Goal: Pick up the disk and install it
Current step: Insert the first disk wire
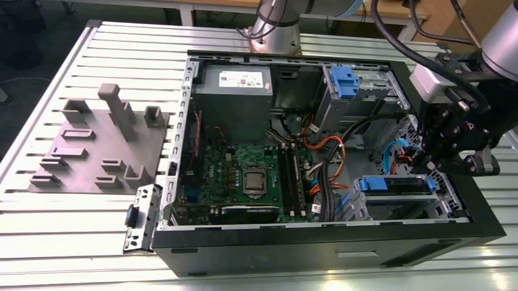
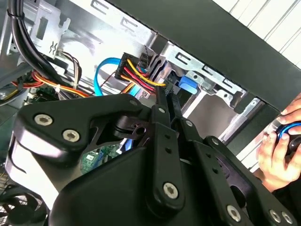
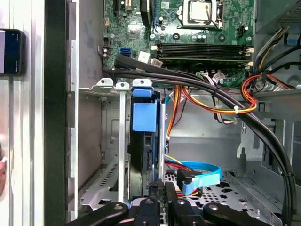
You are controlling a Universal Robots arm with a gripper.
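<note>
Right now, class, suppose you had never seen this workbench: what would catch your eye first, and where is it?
The open computer case lies on the slatted table, its green motherboard bared in the middle. At the exterior view's right the black gripper hangs over the drive bay, where the disk with its blue carrier stands on edge. In the second wrist view a person's hand rests by the case.

disk (image 3: 141, 141) perhaps mostly hidden edge-on
</note>
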